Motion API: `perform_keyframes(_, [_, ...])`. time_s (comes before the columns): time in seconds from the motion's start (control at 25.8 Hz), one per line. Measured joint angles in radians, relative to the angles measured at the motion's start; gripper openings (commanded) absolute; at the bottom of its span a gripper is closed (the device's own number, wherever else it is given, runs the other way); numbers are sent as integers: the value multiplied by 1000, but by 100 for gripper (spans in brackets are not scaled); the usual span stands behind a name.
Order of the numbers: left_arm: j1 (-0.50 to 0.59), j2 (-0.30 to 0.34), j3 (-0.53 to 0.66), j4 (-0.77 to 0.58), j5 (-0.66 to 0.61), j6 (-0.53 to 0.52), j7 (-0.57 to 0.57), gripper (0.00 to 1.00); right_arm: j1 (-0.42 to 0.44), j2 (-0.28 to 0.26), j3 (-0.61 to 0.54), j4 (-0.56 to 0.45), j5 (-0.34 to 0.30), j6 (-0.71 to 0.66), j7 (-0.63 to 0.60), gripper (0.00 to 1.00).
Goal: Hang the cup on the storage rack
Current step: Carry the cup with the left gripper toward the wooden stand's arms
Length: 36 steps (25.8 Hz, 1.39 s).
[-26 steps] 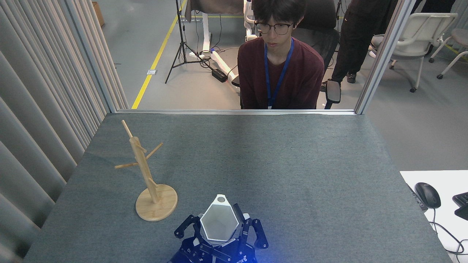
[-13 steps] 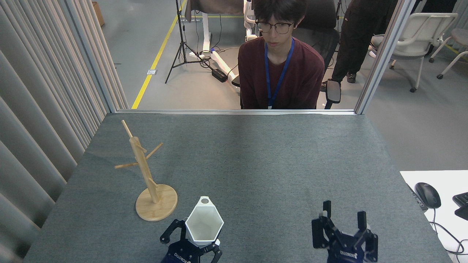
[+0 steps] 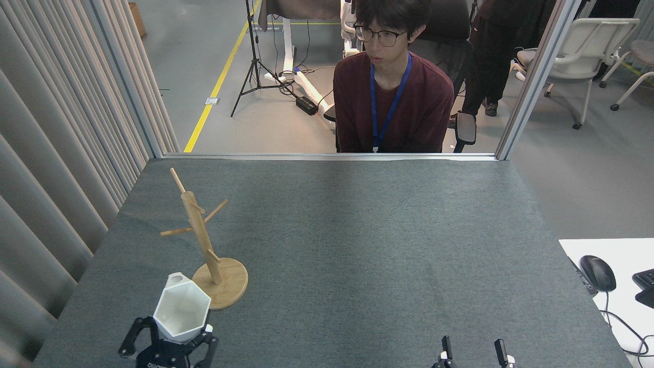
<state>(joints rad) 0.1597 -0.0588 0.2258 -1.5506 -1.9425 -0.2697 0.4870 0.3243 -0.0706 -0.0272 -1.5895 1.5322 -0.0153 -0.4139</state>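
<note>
The left gripper clasps the white hexagonal faceted cup just near-left of the light bamboo mug-tree rack; the right gripper stands spread, empty.

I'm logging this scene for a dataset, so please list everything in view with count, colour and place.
cup: 1, white, near left, held in the left tool
storage rack: 1, light wood, left of table
table: 1, grey-green cloth
curtain: 1, beige, left
person: 1, maroon top, blue lanyard, seated beyond the table
mouse: 1, black, white desk at right
chair: 1, white, far right
tripod: 1, black, far floor
left tool: black, shut on cup
right tool: black, bottom edge, fingers apart
</note>
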Motion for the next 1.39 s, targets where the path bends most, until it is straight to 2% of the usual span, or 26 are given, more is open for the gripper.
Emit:
perform_keyframes(0.23, [-46,-10,104,19,-93,59,-2,25,1,3,0,9,22,3,1,98])
perform_keyframes(0.54, [-205,-20,152,150,-222,87,-2,27,-7,7,0,14,25,6,-11,98])
perform_keyframes(0.7, [-253,-16,157,188,-235,92,-1,27,-8,9,1,15,25,6,-12,98])
perform_keyframes(1.12, [-293,-5,193,220,-239,93,-4,30,-11,18,3,23,26,8,-18,98])
perform_keyframes(1.39, [-315,-3,194,218,-257,89,-8,28,-12,16,3,24,28,8,-18,98])
